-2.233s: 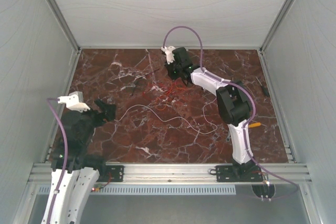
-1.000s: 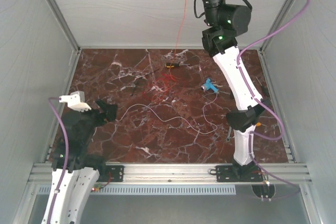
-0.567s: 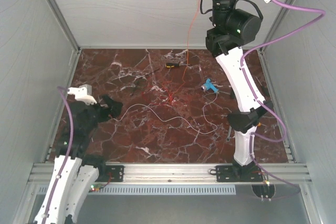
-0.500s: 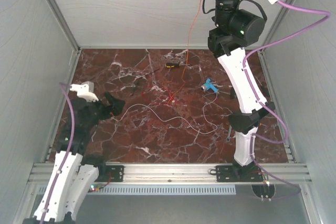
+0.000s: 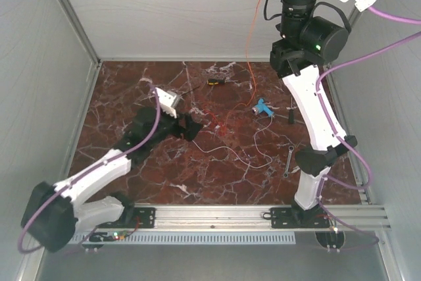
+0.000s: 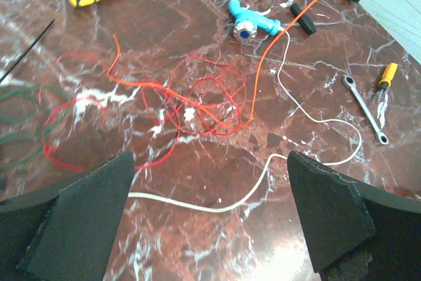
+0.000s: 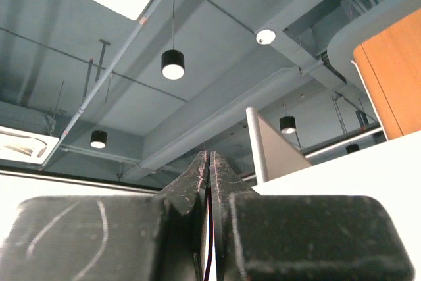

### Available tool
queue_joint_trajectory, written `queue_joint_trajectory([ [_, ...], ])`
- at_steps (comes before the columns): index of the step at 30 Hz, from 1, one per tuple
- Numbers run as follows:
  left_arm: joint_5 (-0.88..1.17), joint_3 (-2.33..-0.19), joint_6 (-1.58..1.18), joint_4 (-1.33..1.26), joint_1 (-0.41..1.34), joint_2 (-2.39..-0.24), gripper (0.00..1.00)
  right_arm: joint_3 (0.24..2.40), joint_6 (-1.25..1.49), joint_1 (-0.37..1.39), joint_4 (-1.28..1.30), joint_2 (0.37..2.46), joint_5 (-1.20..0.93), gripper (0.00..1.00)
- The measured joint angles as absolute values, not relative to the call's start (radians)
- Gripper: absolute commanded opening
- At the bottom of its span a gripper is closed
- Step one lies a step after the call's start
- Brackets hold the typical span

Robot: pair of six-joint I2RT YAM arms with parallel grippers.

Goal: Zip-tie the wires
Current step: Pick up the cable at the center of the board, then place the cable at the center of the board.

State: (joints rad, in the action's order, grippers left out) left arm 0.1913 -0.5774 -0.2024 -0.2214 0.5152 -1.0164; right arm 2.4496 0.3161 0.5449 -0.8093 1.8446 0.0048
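Gathering seems the step in hand. At the top view's upper right the right arm (image 5: 314, 106) pinches one orange strand (image 5: 248, 44) in shut jaws; it hangs to the red wires (image 6: 197, 106) tangled at the middle of the table (image 5: 131, 90), a white wire (image 6: 263, 185) beside them. The left arm (image 5: 112, 162) hovers close by, jaws wide open; next they likely must close round the bundle.

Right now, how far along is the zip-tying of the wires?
Done: nothing; the red wires and white wire lie loose on the table. In hand: the right gripper, raised high, is shut on one orange wire. The open left gripper hovers just left of the tangle. Remaining: gathering, tying.
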Motion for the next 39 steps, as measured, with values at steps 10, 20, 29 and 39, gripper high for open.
queue_joint_trajectory([
  [10,0.344,-0.651,-0.060,-0.596,0.565,-1.438,0.92,2.337,0.329,0.527,-0.798,1.829,0.011,0.00],
  [20,0.442,-0.813,-0.065,-0.707,0.567,-1.681,0.81,2.233,0.348,0.472,-0.810,1.734,0.025,0.00],
  [29,0.473,-0.826,-0.136,-0.747,0.596,-1.775,0.77,2.156,0.384,0.426,-0.837,1.681,0.031,0.00],
  [39,0.417,-0.881,-0.176,-0.770,0.641,-1.859,0.53,2.123,0.394,0.418,-0.839,1.673,0.038,0.00],
])
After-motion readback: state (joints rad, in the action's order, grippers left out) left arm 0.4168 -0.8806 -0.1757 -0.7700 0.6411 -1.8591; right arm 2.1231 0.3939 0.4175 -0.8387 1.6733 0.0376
